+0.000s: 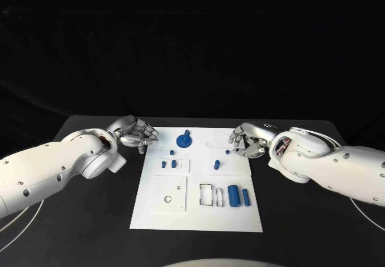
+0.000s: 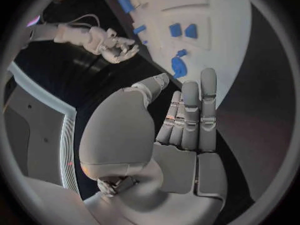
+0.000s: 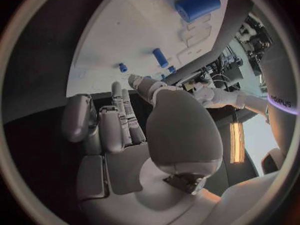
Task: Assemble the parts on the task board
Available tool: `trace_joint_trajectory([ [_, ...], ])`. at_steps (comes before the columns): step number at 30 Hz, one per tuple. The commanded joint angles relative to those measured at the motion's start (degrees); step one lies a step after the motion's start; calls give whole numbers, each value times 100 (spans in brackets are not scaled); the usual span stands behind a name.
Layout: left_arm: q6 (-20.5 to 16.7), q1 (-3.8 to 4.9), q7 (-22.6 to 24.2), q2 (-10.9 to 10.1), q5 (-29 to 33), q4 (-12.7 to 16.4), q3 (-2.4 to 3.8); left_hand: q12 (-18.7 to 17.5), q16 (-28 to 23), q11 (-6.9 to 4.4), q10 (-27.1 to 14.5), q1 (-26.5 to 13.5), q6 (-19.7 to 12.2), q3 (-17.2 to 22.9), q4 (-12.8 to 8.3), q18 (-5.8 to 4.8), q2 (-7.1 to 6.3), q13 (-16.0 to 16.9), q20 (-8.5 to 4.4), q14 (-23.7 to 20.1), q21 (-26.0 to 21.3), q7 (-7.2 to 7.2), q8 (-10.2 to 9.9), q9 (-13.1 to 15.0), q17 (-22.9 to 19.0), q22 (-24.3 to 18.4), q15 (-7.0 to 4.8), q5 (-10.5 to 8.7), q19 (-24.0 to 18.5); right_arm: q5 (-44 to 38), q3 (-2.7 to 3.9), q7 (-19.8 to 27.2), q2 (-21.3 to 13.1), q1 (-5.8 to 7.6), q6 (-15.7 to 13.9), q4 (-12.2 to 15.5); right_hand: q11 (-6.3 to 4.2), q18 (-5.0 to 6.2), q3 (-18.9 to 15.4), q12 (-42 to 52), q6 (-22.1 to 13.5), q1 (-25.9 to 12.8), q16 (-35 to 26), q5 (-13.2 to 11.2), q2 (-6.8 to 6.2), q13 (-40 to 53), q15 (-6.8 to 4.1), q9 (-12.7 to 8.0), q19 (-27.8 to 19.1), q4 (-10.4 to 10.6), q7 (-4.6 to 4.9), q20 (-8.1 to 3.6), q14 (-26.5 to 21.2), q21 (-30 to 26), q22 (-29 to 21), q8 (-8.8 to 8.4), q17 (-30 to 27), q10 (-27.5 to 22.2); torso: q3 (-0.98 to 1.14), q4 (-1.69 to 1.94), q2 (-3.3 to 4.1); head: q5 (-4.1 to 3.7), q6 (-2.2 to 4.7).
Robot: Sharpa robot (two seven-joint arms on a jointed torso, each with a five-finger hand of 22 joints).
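The white task board [image 1: 201, 214] lies in the middle of the black table. A round blue part [image 1: 183, 140] sits near its far edge, with small blue parts [image 1: 168, 164] and a blue peg [image 1: 216, 164] further in. Two blue cylinders [image 1: 238, 196] lie at the near right beside open slots. My left hand [image 1: 138, 133] hovers at the board's far left corner, holding nothing. In the left wrist view its fingers [image 2: 190, 115] stand straight, close to the round blue part [image 2: 178, 66]. My right hand [image 1: 247, 140] hangs over the far right edge, fingers apart and holding nothing, above the board [image 3: 137, 30].
Black table surface surrounds the board on the left, right and near sides. A square white inset plate [image 1: 169, 193] with a small hole lies on the board's near left. The table's far edge runs just behind both hands.
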Motion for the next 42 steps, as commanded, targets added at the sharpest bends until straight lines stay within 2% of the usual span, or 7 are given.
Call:
trace_joint_trajectory([
  [1,-448,7,1369,-89,2756,195,6,191,-42,-51,204,37,121,112,-12,88,70,55,-42,-63,-44,-46,83,26,-38,-26,-24,30,-21,-968,1,-413,93,-16,208,-56,3,-46,31,-37,47,22,26,-27,-12,-39,6,-8,27,-4,-10,0,221,56,111,-31,16,37,-14,-2,11,-54,16],
  [5,-333,0,1845,-208,3460,422,5,339,-47,-98,328,25,156,141,-9,87,72,99,-68,-96,-77,-82,118,30,-66,-47,-54,17,-31,-1123,1,-451,209,-35,249,-135,7,-53,47,-69,51,17,41,-36,-19,-74,10,-16,40,-12,-7,3,224,92,140,-45,28,49,-29,-5,11,-57,7],
  [7,-263,-3,1990,-256,3651,519,2,375,-47,-110,362,21,164,143,-11,87,69,110,-75,-104,-85,-92,127,31,-72,-53,-62,13,-33,-1174,1,-463,256,-45,264,-168,11,-59,58,-96,56,12,52,-41,-24,-102,13,-21,51,-17,-5,6,225,124,166,-55,38,57,-19,1,4,-62,0],
  [15,-105,-17,2306,-381,3961,819,-7,526,-89,-201,630,-41,328,146,2,84,65,144,-124,-207,-185,-167,234,55,-132,-108,-122,1,-90,-1265,1,-435,428,-108,334,-277,6,-67,99,-138,103,23,71,-43,0,-156,12,-23,66,-35,-15,9,224,176,209,-55,49,98,-19,7,11,-59,-23],
  [20,-96,-20,2379,-409,4011,882,-9,532,-92,-203,655,-51,335,142,2,84,58,144,-128,-214,-195,-162,237,54,-138,-114,-126,-3,-93,-1314,1,-430,521,-172,403,-340,-41,-82,155,-137,239,56,93,-27,47,-204,-19,-6,99,-84,-60,-6,222,280,293,-17,57,276,-2,-7,19,-42,-42],
  [27,-85,-21,2399,-423,4032,918,-9,533,-92,-201,661,-52,331,139,-2,83,49,143,-130,-216,-200,-153,235,52,-141,-117,-126,-5,-93,-1419,0,-443,618,-225,450,-448,-75,-90,164,-130,324,51,102,-22,70,-220,-46,7,111,-109,-91,-27,218,329,337,6,54,392,-2,-9,24,-38,-69],
  [42,-92,-21,2318,-428,4036,912,-9,529,-92,-194,659,-35,319,149,-19,83,50,140,-134,-218,-207,-139,229,47,-146,-122,-126,-4,-90,-1645,-5,-530,719,-310,543,-557,-158,-115,284,-139,537,133,137,-184,266,-249,-117,44,155,-223,-173,-89,223,469,459,60,77,626,5,-9,11,-29,-123],
])
